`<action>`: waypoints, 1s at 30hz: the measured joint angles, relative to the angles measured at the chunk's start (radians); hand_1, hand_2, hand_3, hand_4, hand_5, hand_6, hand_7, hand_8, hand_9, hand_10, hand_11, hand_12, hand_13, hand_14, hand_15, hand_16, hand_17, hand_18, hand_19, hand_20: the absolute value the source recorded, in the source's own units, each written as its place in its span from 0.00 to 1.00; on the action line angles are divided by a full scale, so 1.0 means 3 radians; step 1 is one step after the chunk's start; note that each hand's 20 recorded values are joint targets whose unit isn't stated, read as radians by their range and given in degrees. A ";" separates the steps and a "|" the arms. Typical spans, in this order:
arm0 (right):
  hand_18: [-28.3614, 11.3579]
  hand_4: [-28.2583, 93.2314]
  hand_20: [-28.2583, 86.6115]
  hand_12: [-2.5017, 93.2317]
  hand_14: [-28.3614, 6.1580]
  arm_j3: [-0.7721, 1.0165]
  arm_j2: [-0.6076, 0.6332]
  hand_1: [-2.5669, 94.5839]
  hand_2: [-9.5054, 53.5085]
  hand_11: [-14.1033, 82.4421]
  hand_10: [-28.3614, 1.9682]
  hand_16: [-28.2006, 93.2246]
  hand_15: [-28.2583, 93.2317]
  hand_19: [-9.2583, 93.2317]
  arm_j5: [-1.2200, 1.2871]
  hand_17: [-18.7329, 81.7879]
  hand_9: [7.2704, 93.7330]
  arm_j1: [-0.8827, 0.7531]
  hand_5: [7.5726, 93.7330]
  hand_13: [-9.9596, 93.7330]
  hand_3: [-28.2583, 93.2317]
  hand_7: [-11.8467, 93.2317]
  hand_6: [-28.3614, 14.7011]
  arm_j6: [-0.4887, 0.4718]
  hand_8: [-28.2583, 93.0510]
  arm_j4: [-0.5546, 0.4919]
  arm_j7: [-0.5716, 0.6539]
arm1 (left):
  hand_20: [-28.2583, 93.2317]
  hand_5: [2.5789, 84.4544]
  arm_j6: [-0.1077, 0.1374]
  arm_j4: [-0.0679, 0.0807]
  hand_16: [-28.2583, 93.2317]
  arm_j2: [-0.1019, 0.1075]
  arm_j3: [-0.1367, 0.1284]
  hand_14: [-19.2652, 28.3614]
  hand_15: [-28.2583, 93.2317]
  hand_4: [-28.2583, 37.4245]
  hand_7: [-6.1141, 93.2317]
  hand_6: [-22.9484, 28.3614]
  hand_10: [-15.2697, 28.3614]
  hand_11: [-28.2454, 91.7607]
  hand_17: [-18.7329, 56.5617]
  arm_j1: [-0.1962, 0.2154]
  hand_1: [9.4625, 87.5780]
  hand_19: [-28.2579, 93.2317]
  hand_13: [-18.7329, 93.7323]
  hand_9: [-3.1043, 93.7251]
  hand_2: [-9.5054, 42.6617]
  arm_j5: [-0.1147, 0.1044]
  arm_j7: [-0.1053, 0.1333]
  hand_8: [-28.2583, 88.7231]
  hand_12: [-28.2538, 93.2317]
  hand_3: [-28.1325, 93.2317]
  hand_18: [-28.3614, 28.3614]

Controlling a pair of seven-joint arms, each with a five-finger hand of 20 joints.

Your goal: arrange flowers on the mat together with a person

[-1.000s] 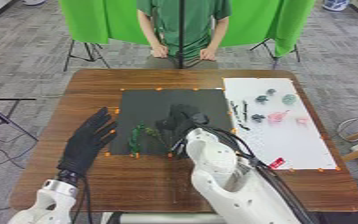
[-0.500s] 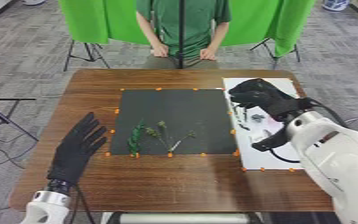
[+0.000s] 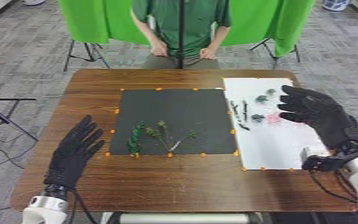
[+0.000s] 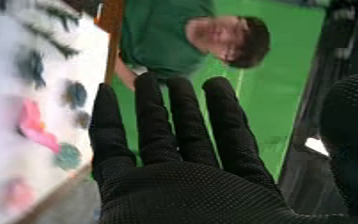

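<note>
Now, over at the right of the head view, the right hand [image 3: 322,117] is open wide, long black-gloved fingers straight and parted, with nothing in its hold! It's above the right side of the white rectangular sheet [image 3: 262,150], and the wrist view backs that up: straight fingers, thumb well apart from them, an empty palm. Across at the left of the frame, the black-gloved left hand [image 3: 67,155] is open too, fingers loosely spread, empty, beside the black rectangular mat [image 3: 175,107].

And what's on that mat? Down in its lower left part lies a dark green leafy sprig [image 3: 135,139], and just to the right of it, some thin green stems [image 3: 165,136] fan out toward the middle, one with a pale stalk. On the white sheet, dark slender twigs [image 3: 245,110] lie near the mat, with fluffy grey-blue flowers [image 3: 258,118] and pink flowers [image 3: 274,118] farther right. Mat and sheet share the brown wooden desk [image 3: 158,185], small orange markers [image 3: 169,155] dotted along their edges!
</note>
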 measured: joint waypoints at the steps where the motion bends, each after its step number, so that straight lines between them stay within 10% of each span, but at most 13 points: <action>1: 0.15 0.03 0.43 0.25 0.46 -0.0061 -0.0036 0.17 0.15 0.25 0.45 0.47 0.34 0.45 0.0004 0.23 0.31 -0.0005 0.31 0.37 0.91 0.27 0.54 0.0019 0.16 -0.0006 -0.0018 | 0.30 0.29 0.0000 0.0000 0.28 0.0001 0.0000 0.63 0.38 0.10 0.22 0.50 0.56 0.35 0.12 -0.0003 0.25 0.55 0.32 0.22 0.05 0.0008 -0.0004 0.16 0.38 0.79 0.85; 30: 0.15 0.03 0.43 0.26 0.46 -0.0284 -0.0353 0.18 0.12 0.26 0.45 0.49 0.35 0.46 -0.0421 0.22 0.32 0.0076 0.32 0.38 0.91 0.29 0.55 -0.0162 0.15 -0.0032 -0.0059 | 0.30 0.28 -0.0028 0.0019 0.28 0.0060 0.0004 0.63 0.38 0.07 0.22 0.50 0.56 0.35 0.12 -0.0086 0.25 0.55 0.32 0.22 0.03 0.0070 -0.0032 0.16 0.38 0.78 0.85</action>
